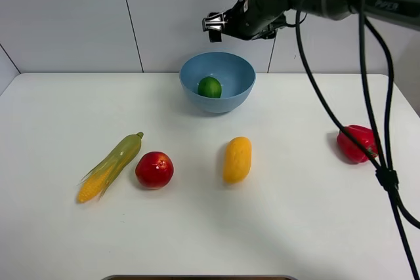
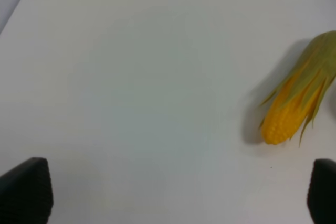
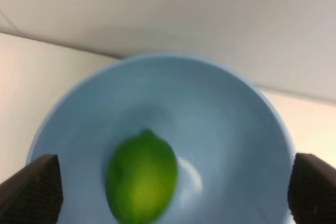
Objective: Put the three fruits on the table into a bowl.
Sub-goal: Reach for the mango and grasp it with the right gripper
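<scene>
One fruit of three is done. The lime (image 1: 209, 87) lies loose in the bowl (image 1: 233, 100), which stands at 12 o'clock on the table (image 1: 65, 109) in the high view. Your right gripper (image 1: 212, 27) hovers above the bowl's far rim with its jaws spread wide and nothing between them; its wrist view looks down at a slant at the lime, which is a little blurred.

Two fruits are left, both out on the open table. The apple (image 1: 154, 170) sits at about 7 o'clock from the bowl, and the mango (image 1: 237, 159) at roughly 6 o'clock, lying lengthwise toward the bowl. Neither is touched by an arm.

Mind the decoys. The corn (image 1: 111, 165) lies just at the apple's 9 o'clock — so close I cannot tell whether they touch. The pepper (image 1: 356, 143) sits well apart at the mango's 3 o'clock.

Your left gripper (image 2: 173, 192) is also wide open and empty, over bare table with the corn's tip off to one side. By my reckoning you are a third of the way through — the mango looks the easier reach for the right arm, the apple for the left.
</scene>
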Robot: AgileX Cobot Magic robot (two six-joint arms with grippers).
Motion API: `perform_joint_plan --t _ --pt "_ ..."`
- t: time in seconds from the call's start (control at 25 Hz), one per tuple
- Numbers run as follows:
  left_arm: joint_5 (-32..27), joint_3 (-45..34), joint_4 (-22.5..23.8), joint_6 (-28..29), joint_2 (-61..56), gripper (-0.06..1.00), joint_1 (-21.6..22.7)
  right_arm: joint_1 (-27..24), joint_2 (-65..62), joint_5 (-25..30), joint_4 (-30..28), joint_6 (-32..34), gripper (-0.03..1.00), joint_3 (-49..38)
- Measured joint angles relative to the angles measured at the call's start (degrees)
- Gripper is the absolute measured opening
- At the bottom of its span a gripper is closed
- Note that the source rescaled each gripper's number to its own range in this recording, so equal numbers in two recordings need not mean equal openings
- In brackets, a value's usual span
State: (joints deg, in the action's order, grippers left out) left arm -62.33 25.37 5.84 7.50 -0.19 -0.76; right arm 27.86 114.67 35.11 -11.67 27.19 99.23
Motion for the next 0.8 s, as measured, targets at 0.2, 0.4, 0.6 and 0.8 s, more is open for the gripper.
perform_joint_plan --t 0.2,0.4,0.6,0.8 --pt "0.00 0.00 0.00 0.00 0.00 1.00 0.00 1.76 -5.78 9.95 0.05 2.54 0.90 0.00" --pt "0.00 0.00 0.00 0.00 0.00 1.00 0.00 5.42 -8.88 16.62 0.77 3.47 0.90 0.00" --pt "0.00 0.00 0.00 0.00 0.00 1.00 0.00 8.03 -11.16 23.14 1.10 6.50 0.90 0.00" --pt "0.00 0.00 0.00 0.00 0.00 1.00 0.00 9.63 -14.06 26.69 1.31 8.51 0.90 0.00"
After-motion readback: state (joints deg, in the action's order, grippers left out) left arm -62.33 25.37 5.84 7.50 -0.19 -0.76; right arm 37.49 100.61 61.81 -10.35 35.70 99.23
